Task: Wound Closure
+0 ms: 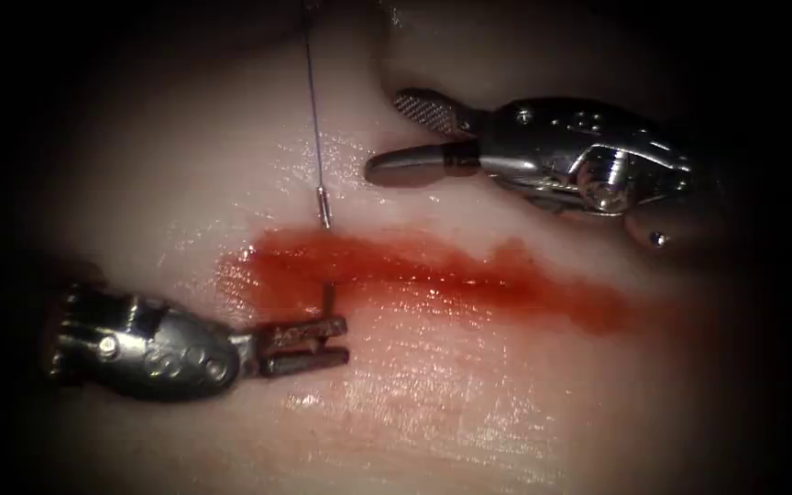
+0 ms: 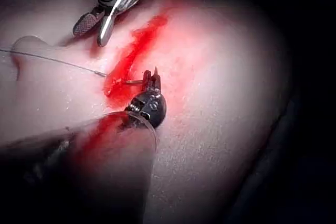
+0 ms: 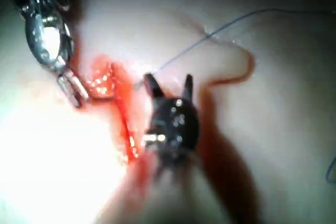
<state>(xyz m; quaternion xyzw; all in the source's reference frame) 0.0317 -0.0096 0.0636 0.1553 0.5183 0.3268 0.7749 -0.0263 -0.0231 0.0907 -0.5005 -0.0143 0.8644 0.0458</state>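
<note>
The tissue (image 1: 469,385) carries a cut (image 1: 433,270) running across the endoscope view, filled with red fluid. The curved needle is in the tissue. Its thread end (image 1: 324,213) sticks out on the far side of the cut, and a short dark piece (image 1: 328,298) rises on the near side. My left tool (image 1: 312,345) comes in from the lower left, shut on that near piece close to the tip. The thread (image 1: 313,101) runs straight up from the needle's tail. My right tool (image 1: 398,137) hovers open at the upper right, holding nothing. Left wrist view: left tool (image 2: 153,78), needle (image 2: 132,82). Right wrist view: right tool (image 3: 169,83).
Red fluid (image 1: 588,307) spreads along the cut toward the right and stains the left tool's jaws. The tissue has a rounded fold (image 1: 387,55) at its far edge behind the right tool. The thread (image 3: 210,35) trails away over that fold.
</note>
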